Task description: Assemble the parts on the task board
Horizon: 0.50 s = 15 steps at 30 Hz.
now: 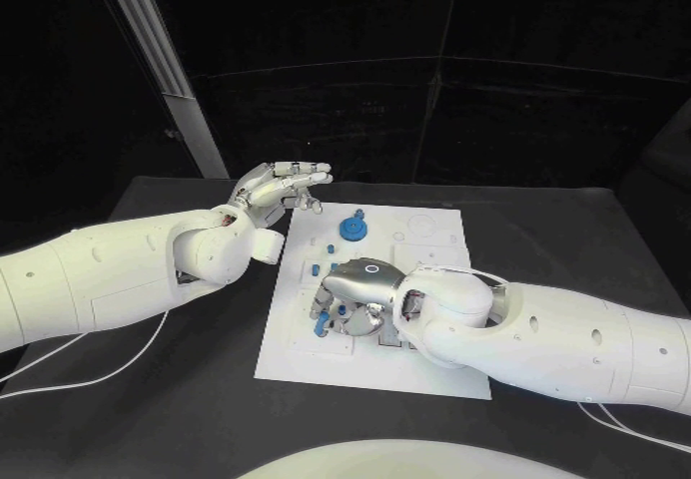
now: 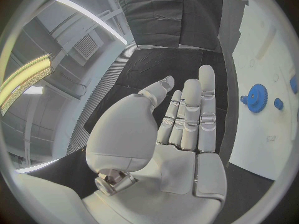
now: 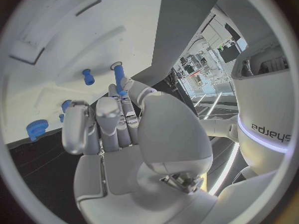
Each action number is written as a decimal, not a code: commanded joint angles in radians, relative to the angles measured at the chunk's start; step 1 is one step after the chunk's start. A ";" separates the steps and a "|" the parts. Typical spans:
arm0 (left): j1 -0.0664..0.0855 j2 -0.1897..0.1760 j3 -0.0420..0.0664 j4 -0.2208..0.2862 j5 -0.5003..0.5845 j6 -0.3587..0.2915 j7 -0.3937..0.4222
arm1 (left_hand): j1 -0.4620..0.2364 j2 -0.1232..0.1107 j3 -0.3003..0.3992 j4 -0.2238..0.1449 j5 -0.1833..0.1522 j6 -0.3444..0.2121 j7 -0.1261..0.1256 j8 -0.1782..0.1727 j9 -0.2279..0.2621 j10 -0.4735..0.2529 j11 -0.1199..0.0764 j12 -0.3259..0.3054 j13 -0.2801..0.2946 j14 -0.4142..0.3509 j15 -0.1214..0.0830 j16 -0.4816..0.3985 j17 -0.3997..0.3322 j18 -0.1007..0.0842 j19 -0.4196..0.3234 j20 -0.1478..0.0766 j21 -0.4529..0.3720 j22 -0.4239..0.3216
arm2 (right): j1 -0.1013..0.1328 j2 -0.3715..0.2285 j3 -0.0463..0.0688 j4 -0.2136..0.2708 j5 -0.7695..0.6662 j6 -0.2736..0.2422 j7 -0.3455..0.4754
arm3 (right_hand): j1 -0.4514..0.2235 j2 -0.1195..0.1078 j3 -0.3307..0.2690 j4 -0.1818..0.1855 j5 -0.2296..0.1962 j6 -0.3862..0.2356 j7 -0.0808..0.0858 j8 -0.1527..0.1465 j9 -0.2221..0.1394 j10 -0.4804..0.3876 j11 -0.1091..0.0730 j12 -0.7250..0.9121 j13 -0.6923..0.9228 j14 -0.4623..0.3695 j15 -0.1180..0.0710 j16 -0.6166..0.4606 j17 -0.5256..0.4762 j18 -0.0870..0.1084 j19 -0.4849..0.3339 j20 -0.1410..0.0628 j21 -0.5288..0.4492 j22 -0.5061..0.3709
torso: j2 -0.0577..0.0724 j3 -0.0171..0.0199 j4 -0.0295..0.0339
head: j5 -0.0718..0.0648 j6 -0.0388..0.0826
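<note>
The white task board (image 1: 432,249) lies in the middle of the table. My right hand (image 1: 357,292) is low over the board's left middle. In the right wrist view a long blue peg (image 3: 118,77) sits between its thumb and a fingertip (image 3: 112,92), its far end at a ringed hole in the board (image 3: 56,40). Around it are a short blue peg (image 3: 88,76) and a blue gear (image 3: 36,129). The gear (image 1: 352,230) stands near the board's far left, with a small blue peg (image 1: 315,268) nearer me. My left hand (image 1: 281,185) hovers off the board's far left corner, fingers apart and holding nothing.
The left wrist view shows the open palm (image 2: 181,134) with the board (image 2: 268,50), the blue gear (image 2: 255,98) and a small blue piece (image 2: 278,103) beside it. Black table (image 1: 188,399) surrounds the board. White cables (image 1: 87,369) trail at the near left.
</note>
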 commanded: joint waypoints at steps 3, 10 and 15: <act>0.001 0.001 0.001 -0.001 -0.007 0.014 0.007 | 0.003 0.008 -0.009 0.000 0.004 -0.007 0.001 0.005 0.000 -0.009 -0.001 0.003 0.001 -0.004 0.002 0.007 -0.001 0.015 0.005 0.000 -0.007 -0.002 | 0.001 -0.004 -0.001 0.002 -0.041 0.026 -0.014 | -0.007 0.004 0.006 0.000 0.004 0.000 0.003 0.000 0.001 0.008 -0.006 0.001 0.001 -0.005 0.002 0.005 -0.002 -0.017 0.000 0.003 0.005 -0.002 | -0.001 0.0001 0.0002 | 0.000 0.001; 0.001 0.003 0.001 -0.003 -0.007 0.014 0.007 | 0.003 0.008 -0.009 0.000 0.004 -0.007 0.001 0.005 0.000 -0.009 -0.001 0.003 0.001 -0.004 0.002 0.007 -0.001 0.015 0.005 0.000 -0.007 -0.002 | 0.001 -0.003 -0.001 0.004 -0.046 0.057 -0.010 | -0.007 0.004 0.007 0.000 0.005 0.003 0.002 0.002 0.001 0.011 -0.006 0.002 0.002 -0.005 0.001 0.005 -0.002 -0.017 -0.001 0.003 0.004 -0.002 | 0.000 -0.0005 0.0006 | 0.000 0.001; 0.001 0.003 0.001 -0.003 -0.007 0.014 0.006 | 0.003 0.008 -0.009 0.000 0.004 -0.007 0.001 0.005 0.000 -0.009 -0.001 0.003 0.001 -0.004 0.002 0.007 -0.001 0.015 0.005 0.000 -0.007 -0.002 | 0.001 0.006 -0.001 0.001 -0.050 0.066 -0.013 | -0.010 0.001 0.006 0.000 0.004 0.004 0.002 0.003 0.002 0.012 -0.007 0.002 0.002 -0.006 0.001 0.005 -0.003 -0.017 -0.001 0.003 0.004 -0.002 | 0.001 -0.0011 0.0025 | -0.002 0.004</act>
